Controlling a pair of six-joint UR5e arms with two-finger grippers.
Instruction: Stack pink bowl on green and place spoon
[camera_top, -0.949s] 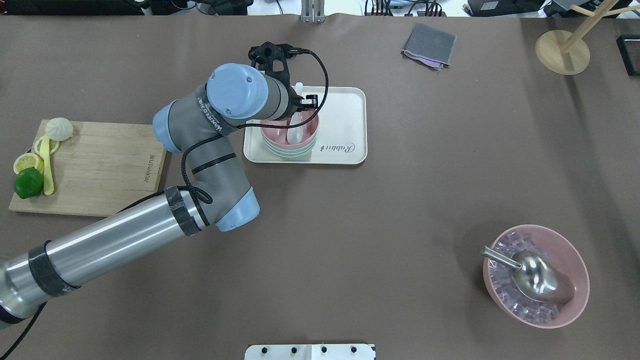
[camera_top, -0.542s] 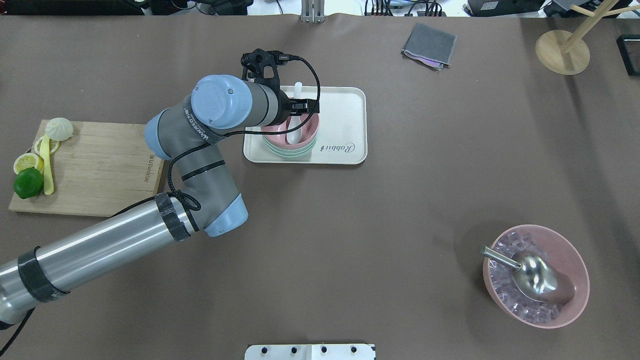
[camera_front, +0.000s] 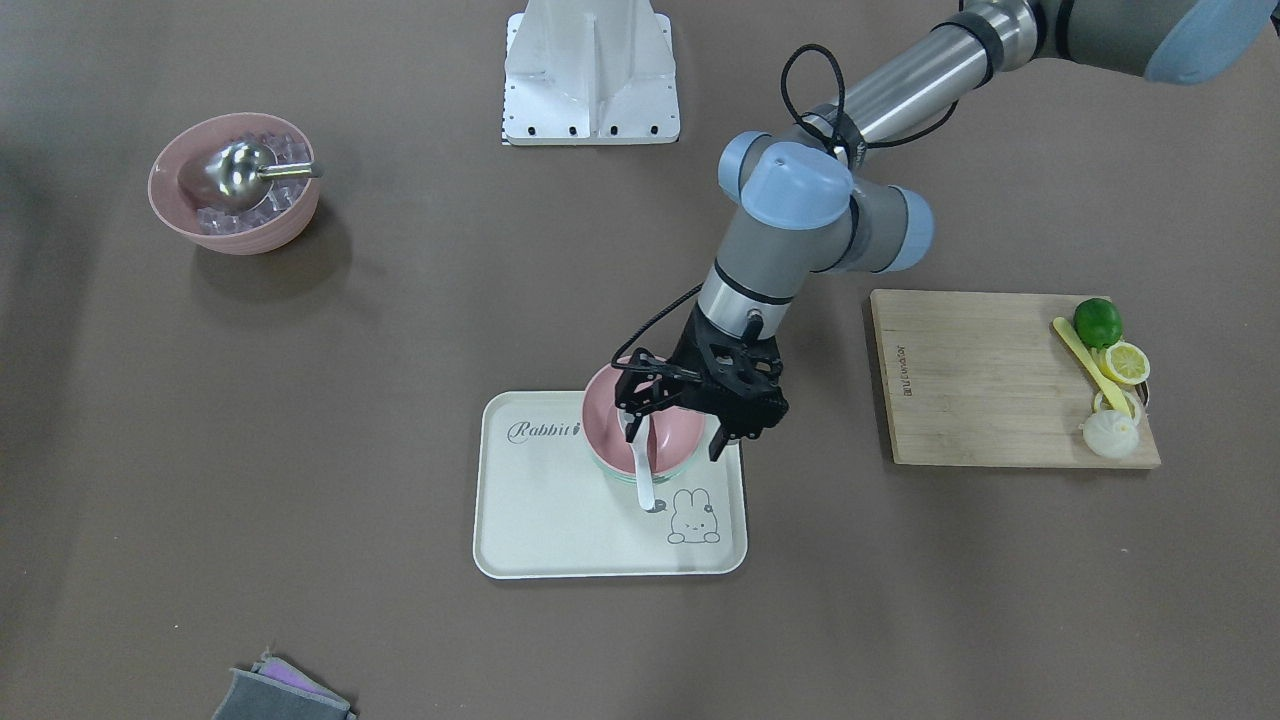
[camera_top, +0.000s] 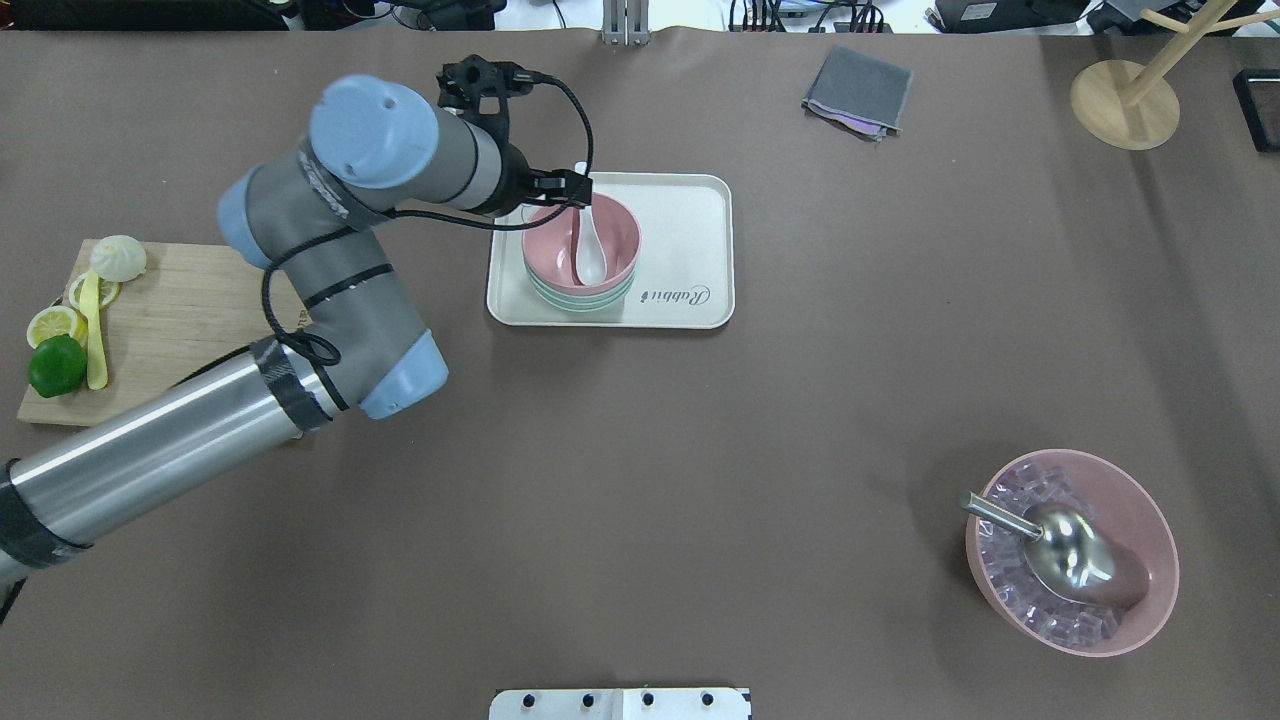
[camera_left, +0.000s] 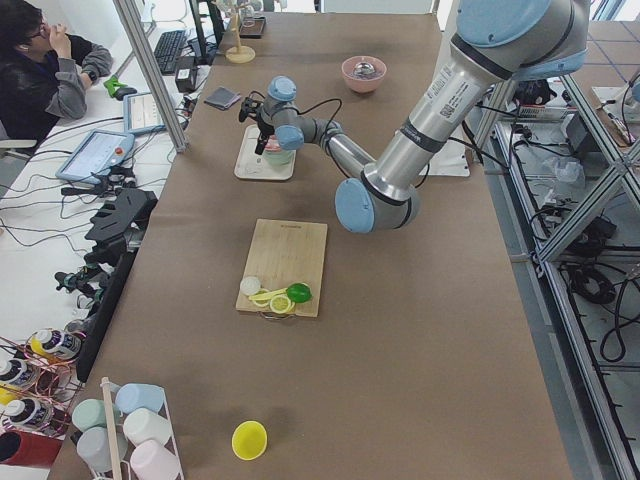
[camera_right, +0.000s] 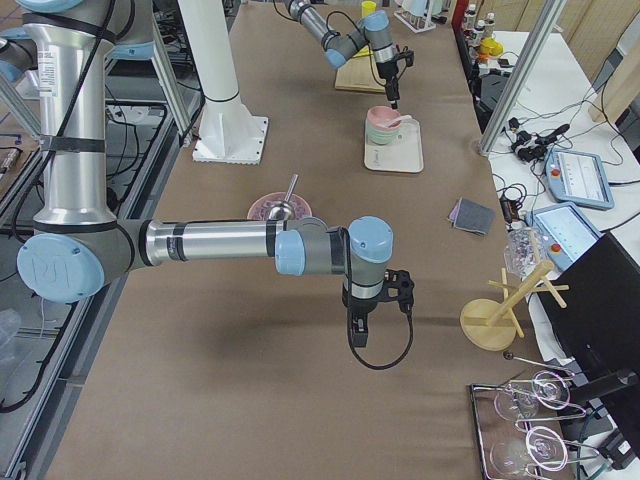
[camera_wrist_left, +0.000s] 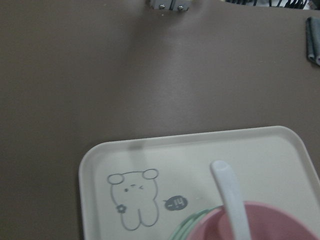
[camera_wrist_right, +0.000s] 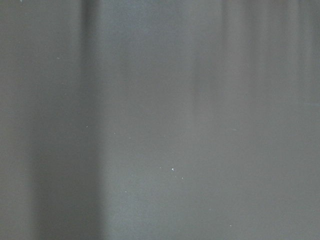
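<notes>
The pink bowl (camera_top: 560, 245) sits stacked in the green bowl (camera_top: 580, 303) on the cream tray (camera_top: 690, 230). The white spoon (camera_top: 590, 255) lies in the pink bowl with its handle over the far rim. It also shows in the left wrist view (camera_wrist_left: 232, 205). My left gripper (camera_top: 550, 195) is open and empty. It hovers over the bowl's far left rim, and in the front view (camera_front: 672, 420) its fingers straddle the bowl (camera_front: 605, 425). My right gripper (camera_right: 355, 335) hangs over bare table far from the tray. I cannot tell whether it is open or shut.
A wooden cutting board (camera_top: 190, 330) with lime, lemon slices, a bun and a yellow spoon lies left of the tray. A large pink bowl of ice with a metal scoop (camera_top: 1072, 550) stands at the near right. A grey cloth (camera_top: 858, 90) and a wooden stand (camera_top: 1125, 100) are at the far right.
My left arm has drawn back to the left, off the middle of the bowl. The spoon stays lying in the pink bowl, free of the gripper.
</notes>
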